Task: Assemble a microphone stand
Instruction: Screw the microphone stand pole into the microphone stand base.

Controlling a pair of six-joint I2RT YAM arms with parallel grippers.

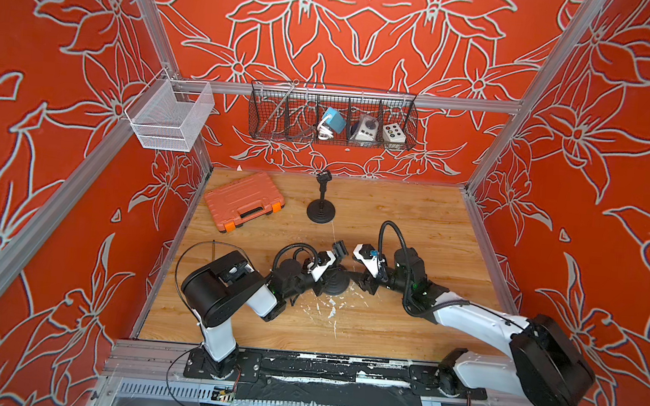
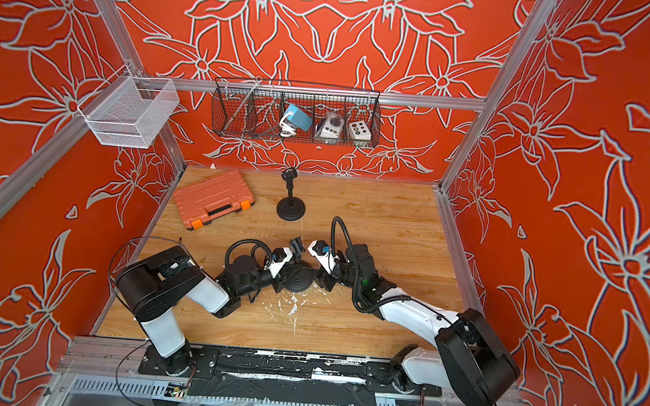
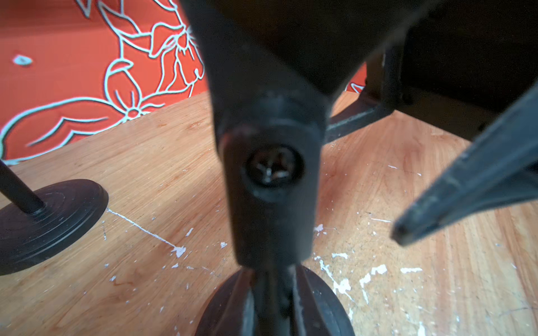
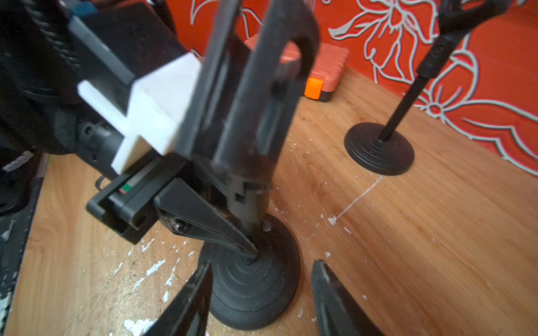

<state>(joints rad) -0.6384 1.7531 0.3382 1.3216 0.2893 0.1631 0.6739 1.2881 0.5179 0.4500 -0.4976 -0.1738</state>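
the left gripper (image 4: 251,252) is clenched on the pole (image 4: 249,222) of the microphone stand (image 4: 253,96), well above its round base (image 4: 262,299). the right gripper (image 4: 260,269) is released, its 2 fingers (image 4: 192,296) spread beside that base. an orange tool case (image 1: 244,201) and a 2nd stand (image 1: 321,207) sit well beyond the base.

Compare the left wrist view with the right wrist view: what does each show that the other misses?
Left wrist only: the Phillips screw in the clip joint. Right wrist only: the orange tool case and the far stand's clip. Both: the left gripper shut on the near stand's pole, the near stand's base, the far stand's base and the wooden table.
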